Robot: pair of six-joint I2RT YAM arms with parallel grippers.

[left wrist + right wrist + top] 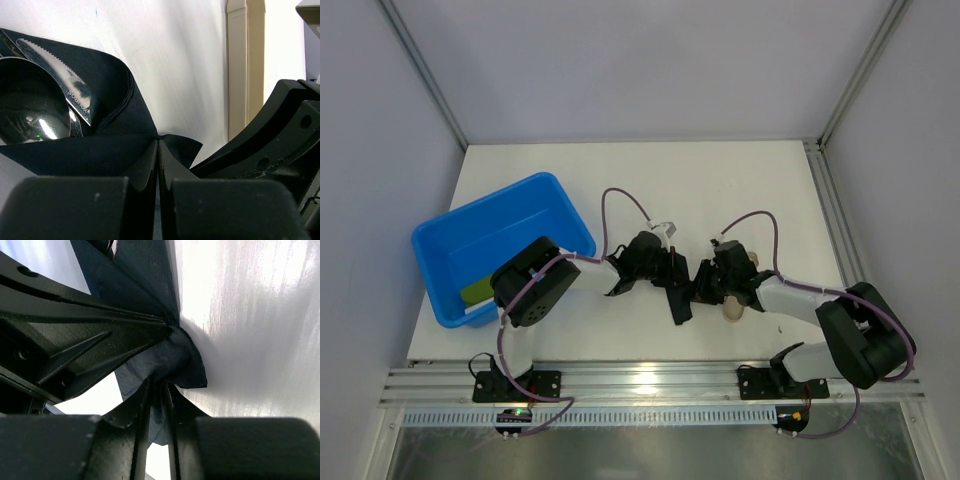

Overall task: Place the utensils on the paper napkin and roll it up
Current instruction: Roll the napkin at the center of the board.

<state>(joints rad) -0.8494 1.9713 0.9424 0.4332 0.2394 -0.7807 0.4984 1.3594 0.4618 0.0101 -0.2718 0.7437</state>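
Pinching a fold of the paper napkin (120, 100), the left fingers (150, 162) are shut tight on it, Ana says. The napkin lies on the white counter (175, 60), in the middle, between the two arms.

Ben asks where the utensils (55, 95) are.

Ana says a shiny spoon (30, 117) and a knife (62, 80) with little teeth lie inside the black fold, side by side and touching.

Ben asks about the right fingers (142, 405).

Ana says they are very narrow, with a bunched bit of napkin between them, just beside the left fingers. It looks like a pinch to her.

Ben asks how the napkin will handle.

Ana thinks it is thin, soft and light. It will bend with ease, but it could tear if the two arms pull apart too hard. She guesses the metal pieces are stiff and smooth, so they may slip out of an open end. She thinks the best place to hold is the folded edge near the corner, where the paper is doubled, and not the utensils. The roll should sit snug around them.

Ben points at the beige cylinder (245, 65) near the napkin. Ana says an arm could knock it.
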